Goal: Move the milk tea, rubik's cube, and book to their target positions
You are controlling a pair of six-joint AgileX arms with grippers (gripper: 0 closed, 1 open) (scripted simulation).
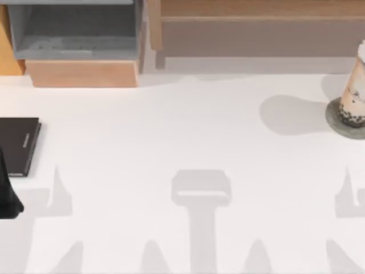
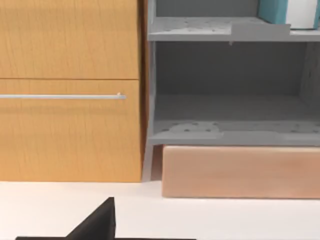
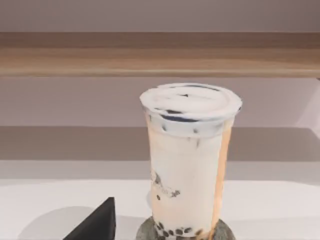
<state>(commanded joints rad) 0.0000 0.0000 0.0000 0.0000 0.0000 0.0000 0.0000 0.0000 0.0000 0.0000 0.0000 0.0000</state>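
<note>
The milk tea (image 1: 353,91) stands upright on a flat grey disc (image 1: 342,123) at the table's far right edge. In the right wrist view the milk tea (image 3: 187,160) is close ahead, with a dark part of my right gripper (image 3: 95,225) low beside it and apart from it. A teal and white object stands on the upper level of a grey shelf unit (image 2: 225,30). My left gripper (image 1: 8,200) sits at the table's left edge, next to the thin black book (image 1: 20,145). The rubik's cube is out of view.
The grey shelf unit (image 1: 74,34) rests on a light wooden block (image 1: 82,73) at the back left, beside an orange wooden cabinet (image 2: 70,100) with a metal handle. A long wooden ledge (image 1: 256,17) runs along the back. White tabletop (image 1: 182,131) spreads across the middle.
</note>
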